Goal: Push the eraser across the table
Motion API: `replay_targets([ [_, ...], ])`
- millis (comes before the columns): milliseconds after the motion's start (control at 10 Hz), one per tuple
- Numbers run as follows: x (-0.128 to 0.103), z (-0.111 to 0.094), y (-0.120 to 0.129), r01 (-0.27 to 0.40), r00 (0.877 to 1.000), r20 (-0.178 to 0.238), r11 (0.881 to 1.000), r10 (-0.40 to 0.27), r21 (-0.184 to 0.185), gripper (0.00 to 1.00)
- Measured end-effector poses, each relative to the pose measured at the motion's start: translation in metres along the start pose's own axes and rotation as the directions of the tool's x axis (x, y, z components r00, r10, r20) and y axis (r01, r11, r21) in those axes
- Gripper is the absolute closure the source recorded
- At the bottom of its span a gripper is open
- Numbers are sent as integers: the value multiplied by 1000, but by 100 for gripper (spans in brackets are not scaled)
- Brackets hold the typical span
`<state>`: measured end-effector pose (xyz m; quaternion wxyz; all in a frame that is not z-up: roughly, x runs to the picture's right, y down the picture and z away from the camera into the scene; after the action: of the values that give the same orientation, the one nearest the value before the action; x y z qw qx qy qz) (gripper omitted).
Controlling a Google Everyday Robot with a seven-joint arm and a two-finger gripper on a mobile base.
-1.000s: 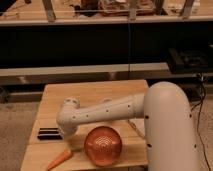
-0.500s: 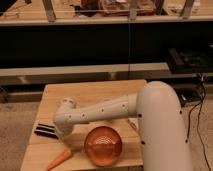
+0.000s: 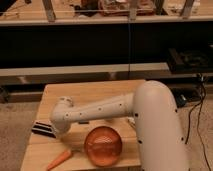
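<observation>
**On the table's left edge, a striped eraser meets the arm**

At nine o'clock on the pale plank table, the eraser lies flat near the left edge, a small black block with thin pale stripes running along its length. Its right end sits just beside, perhaps touching, the rounded end of the white robot arm; contact cannot be confirmed from this angle.

The arm reaches from the bulky white body at four o'clock across the middle of the tabletop toward the left. The gripper hangs below the arm's rounded end, low over the wood and next to the eraser's right end. Whether its jaws are spread or pressed together cannot be told, as the arm hides them.

At six o'clock, a shiny copper-orange bowl rests right side up on the front part of the table, just under the arm. At seven o'clock, an orange carrot lies tilted near the front left corner, close to the bowl and apart from the eraser.
</observation>
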<state>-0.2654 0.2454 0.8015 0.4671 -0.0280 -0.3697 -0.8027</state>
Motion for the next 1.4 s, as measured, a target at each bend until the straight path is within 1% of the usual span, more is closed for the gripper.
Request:
replay_targets([
  [500, 16, 5, -11, 30, 1000, -2, 999, -30, 15, 100],
  [800, 34, 12, -25, 71, 997, 1, 997, -71, 25, 100],
  [1400, 62, 14, -34, 120, 993, -14, 992, -120, 31, 100],
])
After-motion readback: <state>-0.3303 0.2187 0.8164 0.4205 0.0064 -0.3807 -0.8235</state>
